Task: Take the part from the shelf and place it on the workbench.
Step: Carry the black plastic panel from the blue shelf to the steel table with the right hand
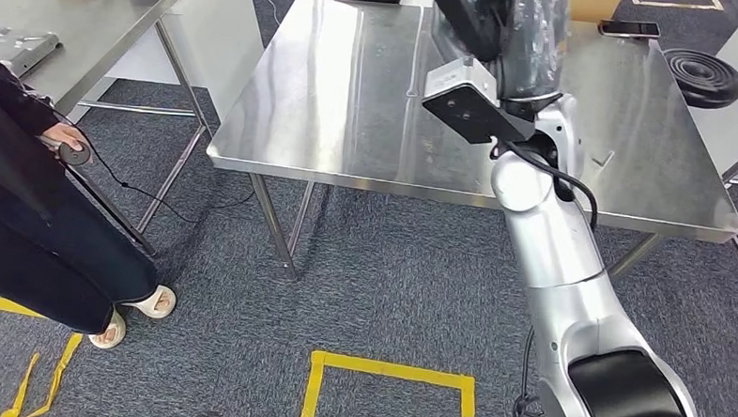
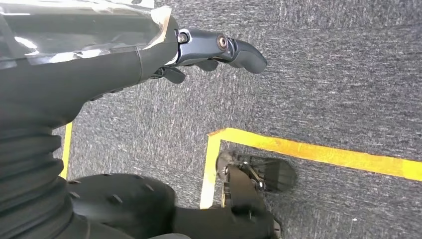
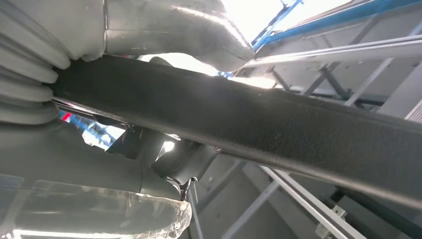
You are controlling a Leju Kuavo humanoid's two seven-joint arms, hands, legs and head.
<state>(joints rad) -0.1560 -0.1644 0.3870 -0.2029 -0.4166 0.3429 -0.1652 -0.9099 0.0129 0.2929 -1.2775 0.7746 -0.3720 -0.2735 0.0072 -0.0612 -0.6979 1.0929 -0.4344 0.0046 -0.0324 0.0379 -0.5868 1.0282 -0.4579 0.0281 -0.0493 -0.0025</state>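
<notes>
Over the steel workbench [image 1: 351, 95] my right arm is raised, and my right hand [image 1: 534, 42] is near the picture's top edge above the far side of the tabletop. It grips a long black part [image 1: 465, 23] that slants up out of the picture. The right wrist view shows this black part [image 3: 278, 129] running across the picture, with the thick grey thumb [image 3: 194, 30] lying over it. My left hand [image 2: 209, 50] hangs beside my body over the grey carpet, its fingers apart and holding nothing.
A person [image 1: 27, 212] stands at the left holding a small wired controller [image 1: 74, 151]. A second steel table [image 1: 63, 26] is behind them. A black round object [image 1: 705, 77] lies at the right and a phone [image 1: 629, 29] on the workbench's far side. Yellow tape [image 1: 391, 369] marks the floor.
</notes>
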